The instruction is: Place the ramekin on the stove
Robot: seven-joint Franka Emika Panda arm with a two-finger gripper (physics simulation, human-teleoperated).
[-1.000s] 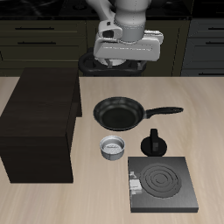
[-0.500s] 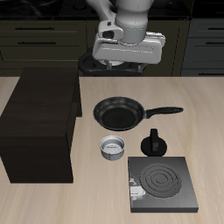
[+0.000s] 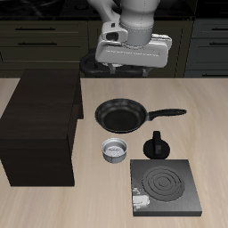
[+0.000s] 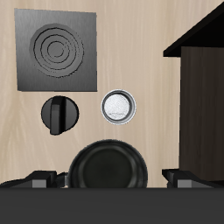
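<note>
The ramekin (image 3: 115,150), a small grey-white cup with a lighter inside, stands on the table between the frying pan and the stove; the wrist view also shows the ramekin (image 4: 118,106). The stove (image 3: 166,188) is a flat dark grey plate with black rings near the table's front edge, seen too in the wrist view as the stove (image 4: 57,50). My gripper (image 3: 121,69) hangs high above the back of the table, well away from the ramekin. In the wrist view the gripper (image 4: 112,179) is open, fingers spread wide with nothing between them.
A black long-handled frying pan (image 3: 120,115) lies behind the ramekin. A small black knobbed disc (image 3: 158,145) sits beside the ramekin, just behind the stove. A large dark wooden box (image 3: 40,125) stands at the table's side.
The gripper has sunk slightly and drifted a little sideways above the table's back. Nothing on the table has moved.
</note>
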